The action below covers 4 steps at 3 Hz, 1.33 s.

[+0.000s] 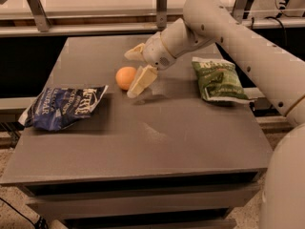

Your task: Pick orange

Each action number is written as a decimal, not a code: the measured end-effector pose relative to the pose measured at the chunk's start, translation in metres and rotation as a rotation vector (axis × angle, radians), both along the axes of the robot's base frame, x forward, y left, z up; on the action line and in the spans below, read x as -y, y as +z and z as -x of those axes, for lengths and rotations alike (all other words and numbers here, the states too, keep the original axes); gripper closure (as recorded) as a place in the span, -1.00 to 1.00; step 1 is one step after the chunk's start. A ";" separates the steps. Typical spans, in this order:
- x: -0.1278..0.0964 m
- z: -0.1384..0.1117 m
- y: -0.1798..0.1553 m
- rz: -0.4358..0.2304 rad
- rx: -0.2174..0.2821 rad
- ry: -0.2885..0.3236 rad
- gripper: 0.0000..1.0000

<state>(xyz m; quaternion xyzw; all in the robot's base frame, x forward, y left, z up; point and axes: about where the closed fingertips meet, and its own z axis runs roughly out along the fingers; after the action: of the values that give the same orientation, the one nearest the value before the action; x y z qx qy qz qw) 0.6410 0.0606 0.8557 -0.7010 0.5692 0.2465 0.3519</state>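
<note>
While the arm stretches leftward over the table, its jaws hang spread just beside the orange.

- The orange is lying on the table, behind its centre;
- the gripper is hanging just right of the orange;
- the left bag and the right bag are flanking both.

Small, round, smooth orange upon the desk, toward its far edge, left of centre, just beside the spread-fingered gripper
</note>
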 end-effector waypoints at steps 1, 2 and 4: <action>-0.005 0.002 -0.004 0.007 -0.027 0.006 -0.19; -0.005 0.003 -0.004 0.008 -0.038 0.004 0.27; -0.001 0.005 0.004 0.007 -0.033 -0.002 1.00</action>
<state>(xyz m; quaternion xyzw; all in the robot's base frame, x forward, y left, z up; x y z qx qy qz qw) 0.6355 0.0619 0.8596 -0.6974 0.5766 0.2557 0.3405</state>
